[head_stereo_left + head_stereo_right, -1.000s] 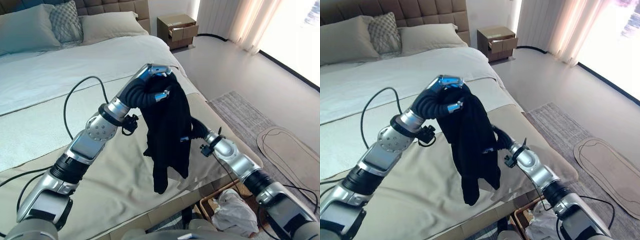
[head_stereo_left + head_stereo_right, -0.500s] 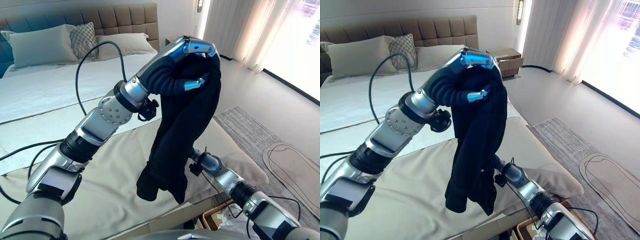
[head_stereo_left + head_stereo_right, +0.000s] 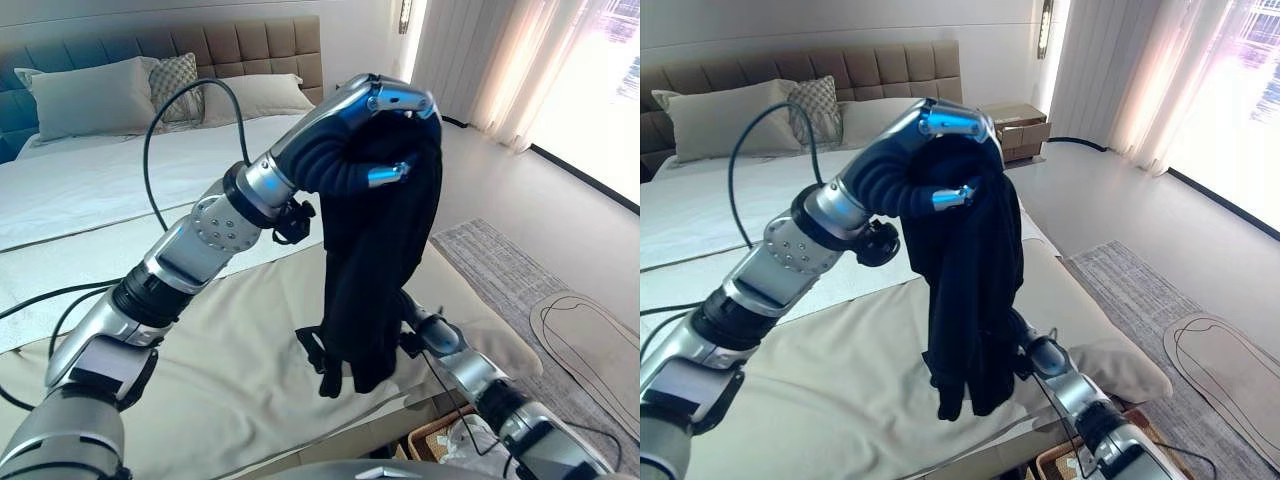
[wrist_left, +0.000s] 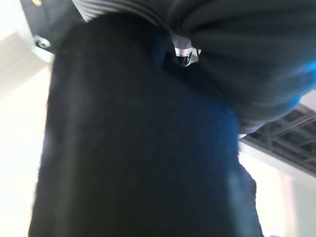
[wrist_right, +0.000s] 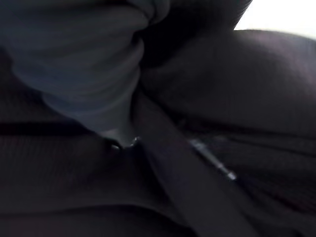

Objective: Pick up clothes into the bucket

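A black garment (image 3: 375,260) hangs in the air over the bed's foot end, and my left hand (image 3: 385,130) is raised high and shut on its top, fingers curled into the cloth. The left wrist view shows the dark cloth (image 4: 138,148) right against the hand. My right hand (image 3: 412,318) reaches up into the garment's lower part from the lower right, with its fingers buried in the fabric (image 5: 222,123). A corner of the wicker bucket (image 3: 428,440) peeks in on the floor beside the bed, with something white in it.
The bed (image 3: 230,340) has a beige cover at its foot and white sheets and pillows (image 3: 90,95) farther back. A wooden nightstand (image 3: 1025,125) stands by the headboard. To the right lie a grey rug (image 3: 500,270) and open floor, with curtains (image 3: 500,60) behind.
My left arm has lifted the garment up off the bed. Its lower end still hangs down below my right hand. The head camera has tilted upward.
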`<state>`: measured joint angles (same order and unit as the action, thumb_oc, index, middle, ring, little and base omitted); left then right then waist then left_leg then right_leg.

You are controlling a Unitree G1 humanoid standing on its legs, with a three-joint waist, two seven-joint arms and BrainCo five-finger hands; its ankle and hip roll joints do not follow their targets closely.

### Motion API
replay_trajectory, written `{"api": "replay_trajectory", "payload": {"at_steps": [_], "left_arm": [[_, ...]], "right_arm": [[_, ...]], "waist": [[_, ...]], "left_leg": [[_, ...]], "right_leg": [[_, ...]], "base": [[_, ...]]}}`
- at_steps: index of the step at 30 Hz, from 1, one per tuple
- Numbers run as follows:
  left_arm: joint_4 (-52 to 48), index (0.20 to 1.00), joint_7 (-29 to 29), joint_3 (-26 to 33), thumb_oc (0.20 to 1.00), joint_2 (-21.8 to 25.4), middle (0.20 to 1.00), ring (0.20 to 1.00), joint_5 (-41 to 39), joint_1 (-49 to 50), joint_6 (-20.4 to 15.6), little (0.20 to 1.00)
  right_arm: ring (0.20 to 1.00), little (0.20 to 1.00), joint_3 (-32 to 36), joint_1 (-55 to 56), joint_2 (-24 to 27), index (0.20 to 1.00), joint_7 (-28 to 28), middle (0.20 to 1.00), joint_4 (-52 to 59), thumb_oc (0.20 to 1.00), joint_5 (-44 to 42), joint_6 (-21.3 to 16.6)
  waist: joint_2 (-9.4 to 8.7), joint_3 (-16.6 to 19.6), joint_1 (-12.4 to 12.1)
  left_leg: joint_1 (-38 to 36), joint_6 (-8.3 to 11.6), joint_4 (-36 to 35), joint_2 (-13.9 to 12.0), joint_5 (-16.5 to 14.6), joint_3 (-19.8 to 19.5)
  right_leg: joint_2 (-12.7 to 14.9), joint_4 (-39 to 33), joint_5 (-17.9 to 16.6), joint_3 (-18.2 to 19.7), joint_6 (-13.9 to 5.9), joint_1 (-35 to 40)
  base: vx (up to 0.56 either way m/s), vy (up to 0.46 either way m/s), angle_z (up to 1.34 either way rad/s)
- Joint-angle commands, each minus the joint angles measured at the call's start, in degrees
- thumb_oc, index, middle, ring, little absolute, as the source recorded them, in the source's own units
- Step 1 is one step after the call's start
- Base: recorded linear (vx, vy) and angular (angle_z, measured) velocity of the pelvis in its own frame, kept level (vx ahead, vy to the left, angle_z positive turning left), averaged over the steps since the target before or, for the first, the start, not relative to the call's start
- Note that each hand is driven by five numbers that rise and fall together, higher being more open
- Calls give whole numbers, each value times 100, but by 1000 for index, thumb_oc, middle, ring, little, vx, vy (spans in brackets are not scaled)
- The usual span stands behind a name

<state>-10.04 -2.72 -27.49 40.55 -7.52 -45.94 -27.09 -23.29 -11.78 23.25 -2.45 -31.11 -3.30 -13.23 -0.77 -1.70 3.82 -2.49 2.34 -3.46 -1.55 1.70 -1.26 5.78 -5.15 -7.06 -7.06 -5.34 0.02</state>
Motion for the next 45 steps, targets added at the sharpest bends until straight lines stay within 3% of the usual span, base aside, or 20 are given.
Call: {"api": "replay_trajectory", "payload": {"at_steps": [1, 3, 6, 11, 12, 13, 18, 24, 25, 26, 29, 33, 36, 38, 39, 40, 42, 45], "left_arm": [[385, 200, 685, 736, 200, -57, 200, 200, 270, -22, -122, 200], [491, 200, 716, 771, 200, -76, 200, 200, 364, 150, -101, 200], [1086, 200, 948, 919, 200, -213, 200, 200, 1217, 876, 43, 200], [1650, 200, 952, 899, 200, -590, 200, 200, 1662, 1531, 171, 200], [1832, 272, 900, 823, 272, -701, 272, 272, 1775, 1654, 213, 272], [1916, 1000, 854, 764, 1000, -784, 1000, 1000, 1894, 1707, 239, 1000], [2511, 1000, 580, 434, 1000, -1409, 1000, 1000, 1596, 2097, 262, 1000], [2555, 1000, 412, 485, 1000, -1632, 1000, 1000, 1011, 2519, 291, 1000], [2546, 1000, 405, 483, 1000, -1598, 1000, 1000, 943, 2551, 282, 1000], [2493, 1000, 388, 510, 1000, -1493, 1000, 1000, 759, 2650, 304, 1000], [2619, 1000, 426, 610, 1000, -1469, 1000, 1000, 531, 2821, 274, 1000], [2545, 1000, 443, 827, 1000, -1444, 1000, 1000, 238, 3083, 171, 1000], [2594, 1000, 634, 990, 1000, -1482, 1000, 1000, 124, 3220, 82, 1000], [2575, 1000, 656, 1273, 1000, -1528, 1000, 1000, -228, 3467, 11, 1000], [2550, 1000, 758, 1472, 1000, -1553, 1000, 1000, -352, 3619, -41, 1000], [2549, 1000, 756, 1478, 1000, -1550, 1000, 1000, -354, 3618, -40, 1000], [2545, 1000, 838, 1616, 1000, -1576, 1000, 1000, -460, 3714, -98, 1000], [2510, 1000, 949, 1753, 1000, -1572, 1000, 1000, -470, 3747, -198, 1000]], "right_arm": [[200, 200, 555, 205, 134, 200, 114, 200, 444, 200, -911, -256], [200, 200, 767, 350, 121, 200, 139, 200, 584, 200, -1186, -318], [200, 200, 1524, 869, -72, 200, 163, 200, 1072, 200, -2158, -604], [200, 200, 2047, 1171, -235, 200, 247, 200, 1424, 200, -2763, -791], [200, 200, 2128, 1182, -251, 200, 267, 200, 1488, 200, -2881, -835], [200, 200, 2202, 1207, -263, 200, 270, 200, 1582, 200, -2960, -858], [200, 200, 2506, 1115, -353, 200, 420, 200, 1765, 200, -3288, -966], [200, 200, 2609, 824, -208, 200, 578, 200, 1901, 200, -3277, -1044], [200, 200, 2612, 640, -210, 200, 627, 200, 1885, 200, -3334, -1076], [200, 200, 2586, 380, -176, 200, 733, 200, 1923, 200, -3357, -1110], [200, 200, 2536, 139, -48, 200, 862, 200, 1819, 200, -3282, -1069], [200, 200, 2555, 53, 112, 200, 987, 200, 1860, 200, -3140, -1051], [200, 200, 2503, -93, 212, 200, 1043, 200, 1922, 200, -3005, -1085], [200, 200, 2395, -260, 319, 200, 1127, 200, 1917, 200, -2822, -1079], [200, 200, 2330, -421, 362, 200, 1154, 200, 1946, 200, -2798, -1122], [200, 200, 2327, -428, 360, 200, 1154, 200, 1944, 200, -2799, -1122], [200, 200, 2314, -528, 387, 200, 1167, 200, 1934, 200, -2818, -1156], [200, 200, 2537, -497, 330, 200, 1356, 200, 2026, 200, -2772, -1273]], "waist": [[-283, 43, 107], [-285, 43, 126], [-309, 20, 242], [-326, 24, 345], [-332, 18, 380], [-332, 17, 393], [-349, -96, 565], [-292, -484, 664], [-258, -614, 618], [-131, -775, 455], [-161, -779, 480], [-153, -861, 520], [-80, -1014, 591], [-43, -1145, 567], [-45, -1332, 461], [-55, -1317, 465], [-49, -1406, 404], [52, -1506, 488]], "left_leg": [[33, 71, 266, -23, -194, 4], [36, 64, 273, -23, -199, 14], [34, 43, 291, -12, -224, 75], [17, 6, 316, 3, -274, 173], [14, -7, 320, 10, -284, 196], [12, -20, 335, 18, -301, 221], [72, -138, 514, 152, -448, 430], [236, -270, 723, 263, -615, 872], [311, -300, 778, 237, -623, 1016], [452, -307, 886, 67, -605, 1286], [520, -215, 1001, 14, -656, 1474], [725, -166, 1189, -57, -627, 1646], [880, -139, 1251, -133, -583, 1656], [982, -164, 1373, -151, -636, 1596], [1185, -151, 1590, -100, -718, 1281], [1211, -154, 1582, -90, -689, 1285], [1381, -133, 1590, 16, -695, 891], [1647, -100, 1683, -7, -663, 966]], "right_leg": [[367, 202, 129, -92, -458, 180], [371, 210, 133, -86, -458, 172], [382, 229, 135, -30, -461, 131], [403, 258, 124, 68, -471, 80], [409, 268, 117, 95, -477, 62], [413, 285, 114, 131, -483, 39], [511, 412, 54, 405, -564, -142], [570, 735, -29, 803, -730, -676], [598, 934, -4, 704, -745, -857], [852, 1390, 195, 47, -546, -1003], [991, 1193, 198, -223, -492, -875], [994, 1063, 99, -131, -511, -1027], [938, 1171, 136, -63, -469, -1287], [813, 1256, 162, 179, -420, -1523], [691, 1390, 185, 383, -397, -1738], [699, 1378, 159, 389, -394, -1763], [651, 1447, 145, 508, -405, -1938], [719, 1526, 135, 474, -395, -2168]], "base": [[0, 0, 0], [0, 0, 0], [-8, 14, -4], [-14, 31, -7], [-13, 25, -13], [-25, 40, -20], [-52, 73, -20], [-129, 87, -42], [-317, 16, -81], [-228, -21, -86], [-64, -65, -104], [-61, -94, -47], [-89, -98, -12], [-118, -88, -28], [-113, -66, -56], [-115, -76, -80], [-74, -73, -52], [-52, -42, 3]]}}
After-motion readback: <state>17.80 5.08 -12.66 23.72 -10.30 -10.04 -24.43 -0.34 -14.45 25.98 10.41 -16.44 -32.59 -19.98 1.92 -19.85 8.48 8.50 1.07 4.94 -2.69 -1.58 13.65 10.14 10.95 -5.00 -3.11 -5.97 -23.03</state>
